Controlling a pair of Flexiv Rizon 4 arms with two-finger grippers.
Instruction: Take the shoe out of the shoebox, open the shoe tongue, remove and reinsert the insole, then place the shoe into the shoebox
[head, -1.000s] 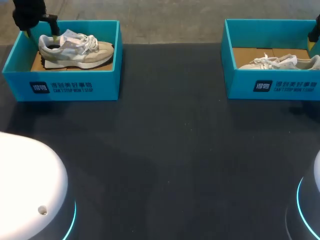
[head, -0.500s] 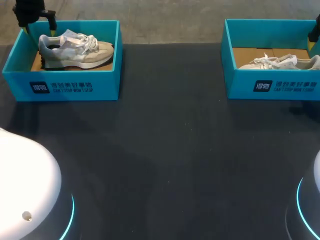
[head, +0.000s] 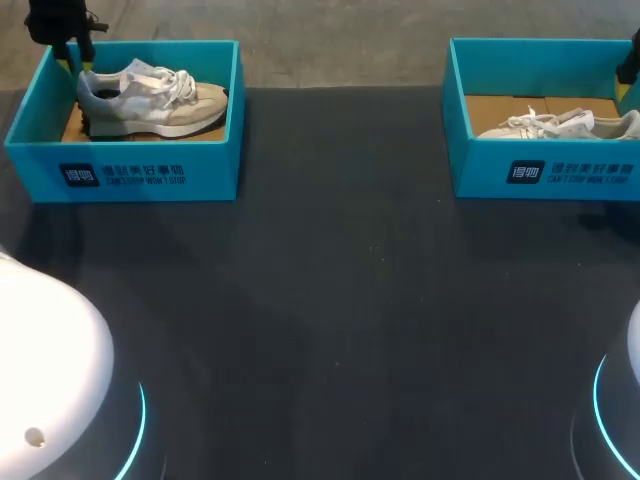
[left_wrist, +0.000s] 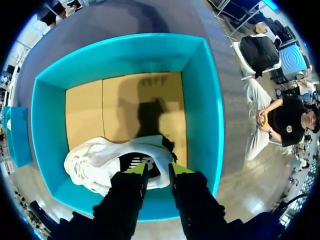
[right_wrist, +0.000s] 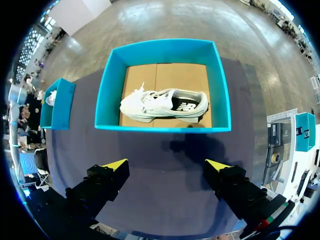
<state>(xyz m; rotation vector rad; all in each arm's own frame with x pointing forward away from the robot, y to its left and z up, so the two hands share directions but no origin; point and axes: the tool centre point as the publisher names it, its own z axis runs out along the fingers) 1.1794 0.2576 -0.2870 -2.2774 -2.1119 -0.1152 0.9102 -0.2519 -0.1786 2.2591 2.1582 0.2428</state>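
A beige and white shoe (head: 150, 98) stands on its sole in the left teal shoebox (head: 140, 170). At that box's far left corner my left gripper (head: 75, 62) is down at the shoe's heel. In the left wrist view the gripper (left_wrist: 157, 170) has its two yellow tips close together, pinching the heel rim of the shoe (left_wrist: 100, 160) inside the shoebox (left_wrist: 200, 100). My right gripper (right_wrist: 167, 164) stands wide open above the table, short of the right shoebox (right_wrist: 165, 125), which holds a white shoe (right_wrist: 162, 105). In the head view only a bit of the right arm (head: 628, 70) shows.
The right shoebox (head: 540, 170) with its white shoe (head: 570, 123) stands at the table's far right. Dark table (head: 330, 300) stretches between and in front of the two boxes. The arms' white bases (head: 40, 380) sit at the near corners.
The left gripper's fingers have come together on the shoe's heel, after standing wide open over it. It has shifted slightly left. The right arm has not moved.
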